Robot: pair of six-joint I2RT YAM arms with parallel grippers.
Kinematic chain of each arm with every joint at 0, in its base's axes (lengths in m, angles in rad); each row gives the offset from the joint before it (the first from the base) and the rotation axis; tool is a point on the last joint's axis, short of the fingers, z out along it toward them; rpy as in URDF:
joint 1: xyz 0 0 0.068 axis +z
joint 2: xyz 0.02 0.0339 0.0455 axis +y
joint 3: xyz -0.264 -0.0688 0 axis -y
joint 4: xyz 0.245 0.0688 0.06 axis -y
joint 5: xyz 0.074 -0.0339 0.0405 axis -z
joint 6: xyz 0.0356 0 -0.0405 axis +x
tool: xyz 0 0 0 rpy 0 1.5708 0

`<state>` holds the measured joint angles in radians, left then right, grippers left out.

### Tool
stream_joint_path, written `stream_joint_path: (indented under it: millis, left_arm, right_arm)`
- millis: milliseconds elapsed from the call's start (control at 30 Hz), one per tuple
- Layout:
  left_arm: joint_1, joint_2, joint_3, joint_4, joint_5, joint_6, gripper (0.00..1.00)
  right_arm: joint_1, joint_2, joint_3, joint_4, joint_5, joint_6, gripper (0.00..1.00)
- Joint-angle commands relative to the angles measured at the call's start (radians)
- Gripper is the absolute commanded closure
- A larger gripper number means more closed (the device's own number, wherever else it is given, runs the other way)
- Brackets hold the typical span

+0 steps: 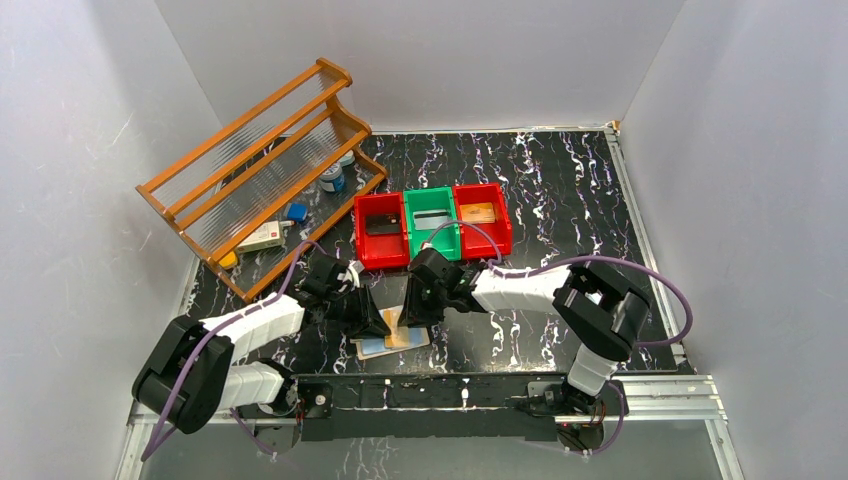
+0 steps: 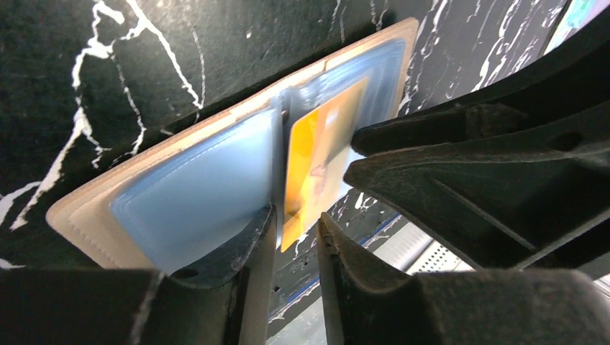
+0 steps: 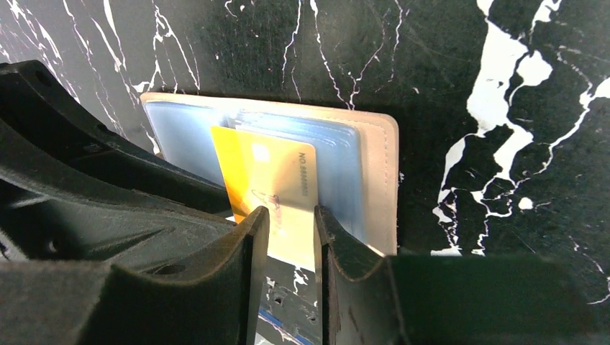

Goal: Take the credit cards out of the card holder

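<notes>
The tan card holder (image 1: 372, 349) lies open on the table near the front edge, its pale blue sleeves up (image 2: 194, 194) (image 3: 374, 165). An orange-gold credit card (image 2: 316, 165) (image 3: 273, 172) sticks partway out of one sleeve toward the table's front edge. My right gripper (image 1: 412, 318) (image 3: 291, 215) stands over this card with a narrow gap between its fingers; the card's face shows through the gap. My left gripper (image 1: 375, 322) (image 2: 296, 219) is also narrowly open, one finger resting on the other sleeve. Both hold nothing.
Behind the holder stand three bins in a row: a red bin (image 1: 381, 232) with a dark card, a green bin (image 1: 432, 222) with a silvery card, and a red bin (image 1: 481, 218) with an orange card. A wooden rack (image 1: 262, 170) with small items stands at the back left.
</notes>
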<state>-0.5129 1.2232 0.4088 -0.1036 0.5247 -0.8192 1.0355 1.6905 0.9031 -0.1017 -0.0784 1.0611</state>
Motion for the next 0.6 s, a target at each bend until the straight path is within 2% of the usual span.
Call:
stream_joint_path:
  millis: [0, 200, 400, 567]
  left_arm:
    - [-0.002, -0.016, 0.001, 0.058, 0.032, -0.046, 0.72]
    - [-0.002, -0.008, -0.013, 0.100, 0.030, -0.090, 0.75]
    - [-0.002, -0.034, -0.031, 0.096, 0.024, -0.101, 0.89]
    - [-0.002, -0.063, -0.034, 0.038, -0.011, -0.084, 0.93]
  right_arm:
    - [0.000, 0.027, -0.001, -0.022, -0.005, 0.016, 0.62]
    - [-0.004, 0.034, -0.010, -0.018, -0.011, 0.025, 0.63]
    - [-0.009, 0.032, -0.017, -0.018, -0.009, 0.028, 0.63]
    - [-0.015, 0.028, -0.018, -0.025, -0.002, 0.029, 0.63]
